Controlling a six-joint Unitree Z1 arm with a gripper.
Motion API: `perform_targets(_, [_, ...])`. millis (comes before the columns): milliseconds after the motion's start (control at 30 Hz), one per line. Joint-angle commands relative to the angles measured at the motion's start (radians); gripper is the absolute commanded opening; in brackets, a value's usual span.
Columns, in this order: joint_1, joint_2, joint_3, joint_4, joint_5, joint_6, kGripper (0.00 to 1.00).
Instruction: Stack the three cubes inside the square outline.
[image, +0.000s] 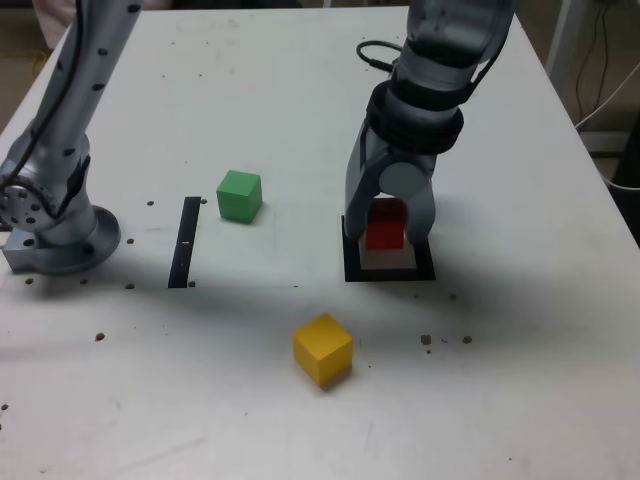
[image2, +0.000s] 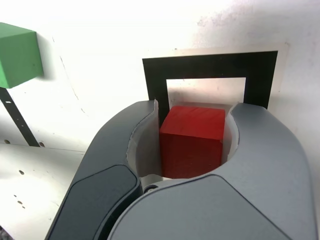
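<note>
Red cube is clamped in my gripper, right over the square outline on the surface. From here I'd worry about letting go crooked: its faces look slightly turned against the frame's edges, so a corner could land on the black border. A cube has no long axis. Green cube and yellow cube wait outside.
</note>
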Motion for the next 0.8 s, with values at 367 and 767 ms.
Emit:
perform_targets(367, [0.001,0.017,0.022,-0.030,-0.015,0.007,0.31])
perform_targets(767, [0.007,0.018,0.051,-0.062,-0.022,0.024,0.96])
